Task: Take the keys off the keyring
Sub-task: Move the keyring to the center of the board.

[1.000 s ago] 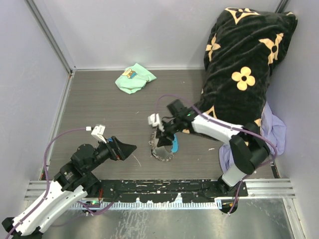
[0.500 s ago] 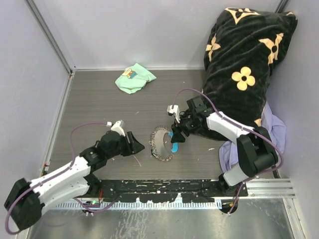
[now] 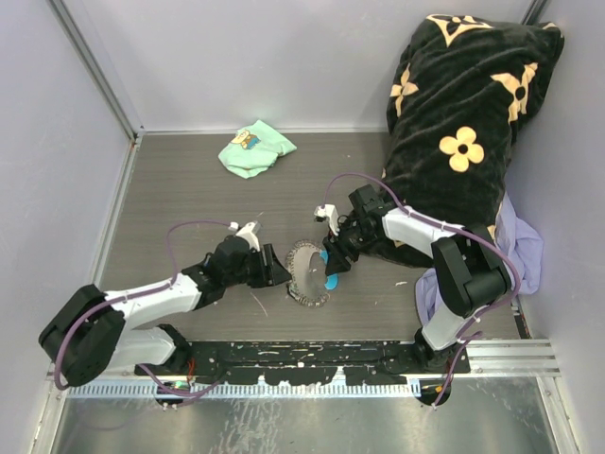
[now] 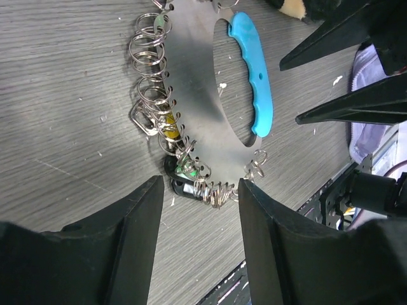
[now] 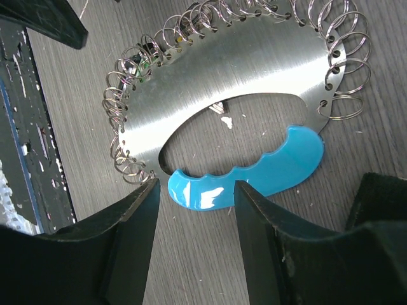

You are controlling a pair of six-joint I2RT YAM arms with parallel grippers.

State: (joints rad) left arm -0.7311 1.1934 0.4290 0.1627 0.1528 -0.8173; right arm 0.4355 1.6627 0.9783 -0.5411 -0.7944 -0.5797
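Observation:
The keyring [image 3: 304,270] is a flat silvery crescent plate with a sky-blue grip [image 3: 333,270] and several small split rings along its rim, lying on the grey table. In the left wrist view the plate [image 4: 197,95] carries tiny green [image 4: 186,169] and yellowish [image 4: 169,129] key tags among the rings. My left gripper [image 4: 200,190] is open, its fingers either side of the plate's ringed rim, and it also shows from above [image 3: 281,274]. My right gripper [image 5: 196,190] is open just short of the blue grip [image 5: 254,175], and shows from above [image 3: 337,261].
A mint-green cloth [image 3: 255,147] lies at the back. A black blanket with gold flowers [image 3: 463,123] and a lavender cloth [image 3: 518,251] fill the right side. A metal rail [image 3: 312,355] runs along the near edge. Grey walls stand left and behind.
My left gripper has reached rightward up to the plate's rim. My right gripper, over the plate a second ago, has drawn back to the blue grip's side; the plate now lies flat.

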